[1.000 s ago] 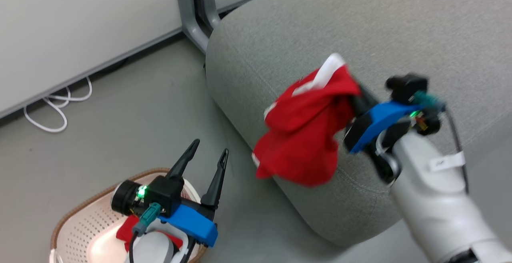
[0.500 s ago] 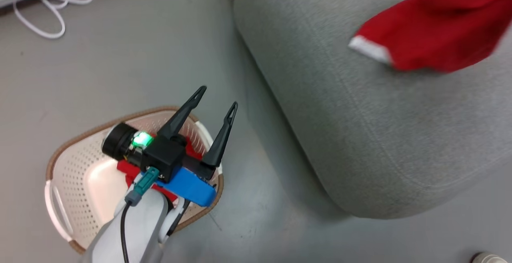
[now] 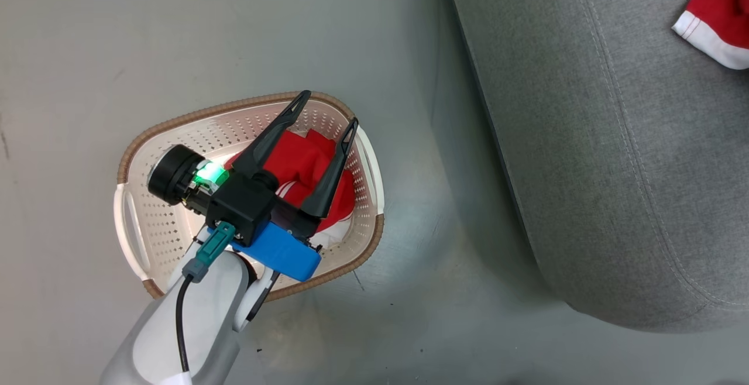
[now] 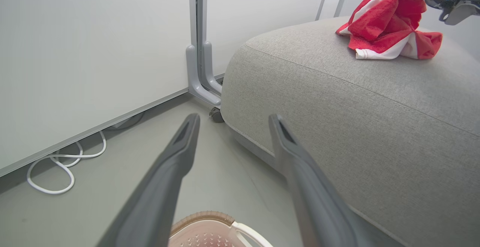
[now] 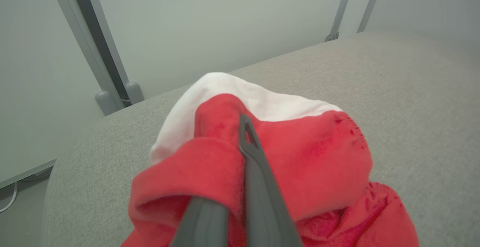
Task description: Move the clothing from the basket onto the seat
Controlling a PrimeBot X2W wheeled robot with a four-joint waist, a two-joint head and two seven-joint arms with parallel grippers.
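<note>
The cream basket (image 3: 175, 124) with its brown rim stands on the floor left of the grey sofa (image 3: 585, 139). One red garment (image 3: 304, 162) lies crumpled inside it. My left gripper (image 3: 329, 107) hovers above the basket, open and holding nothing; the left wrist view looks past its spread fingers (image 4: 180, 153) to the sofa (image 4: 337, 100). The other red garment with white trim (image 4: 386, 25) rests bunched on the seat, its corner (image 3: 717, 28) at the head view's upper right. My right gripper (image 5: 240, 127) is shut on that garment (image 5: 300, 172), lowering it onto the sofa (image 5: 412, 108).
A grey metal post with a curved foot (image 4: 200, 82) stands against the white wall panel (image 4: 93, 51), close to the sofa's corner. A white cable (image 4: 56, 168) loops on the grey floor (image 3: 439, 315) along the wall.
The head camera has swung down and left, bringing the whole basket into view. The right gripper carried its red garment from the sofa's front edge up onto the seat.
</note>
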